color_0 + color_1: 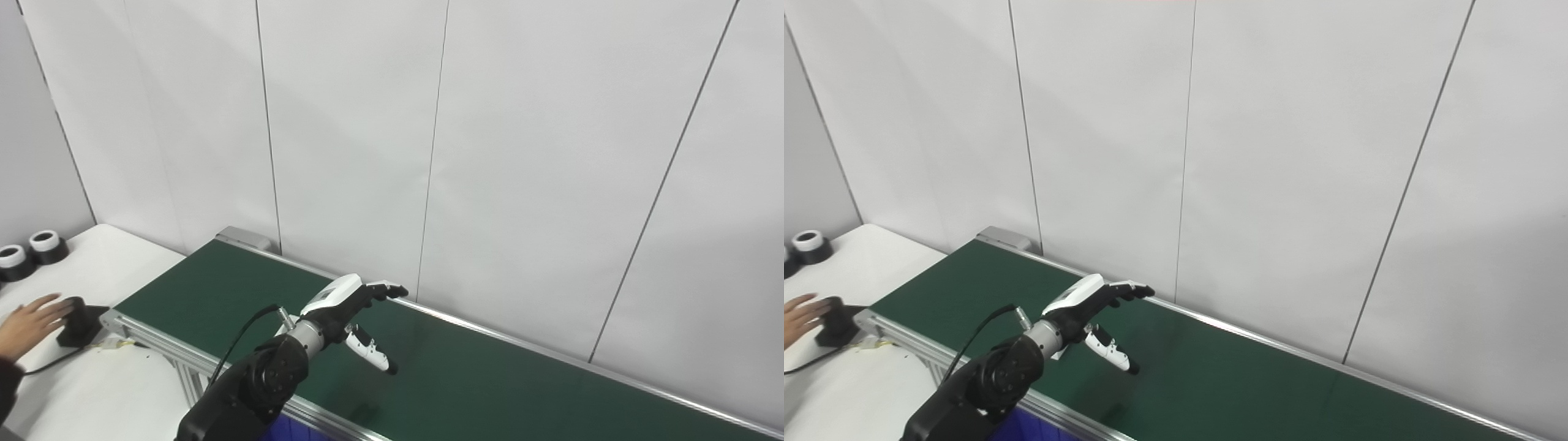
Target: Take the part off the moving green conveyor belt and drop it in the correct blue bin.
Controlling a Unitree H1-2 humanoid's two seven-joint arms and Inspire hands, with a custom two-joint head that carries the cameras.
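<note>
Blue bin: only a sliver shows at the bottom edge, under the near rail of the belt, beside the robot's arm
Left hand: raised above the belt near its left end; fingers spread apart and pointing right, thumb angled down; nothing held
Right hand: out of view
Part: a white one on the green surface, mostly hidden behind the left wrist; two black-and-white rings sit on the white table far left
Person's hand: on the table, touching a black box beside the belt's left end
</note>
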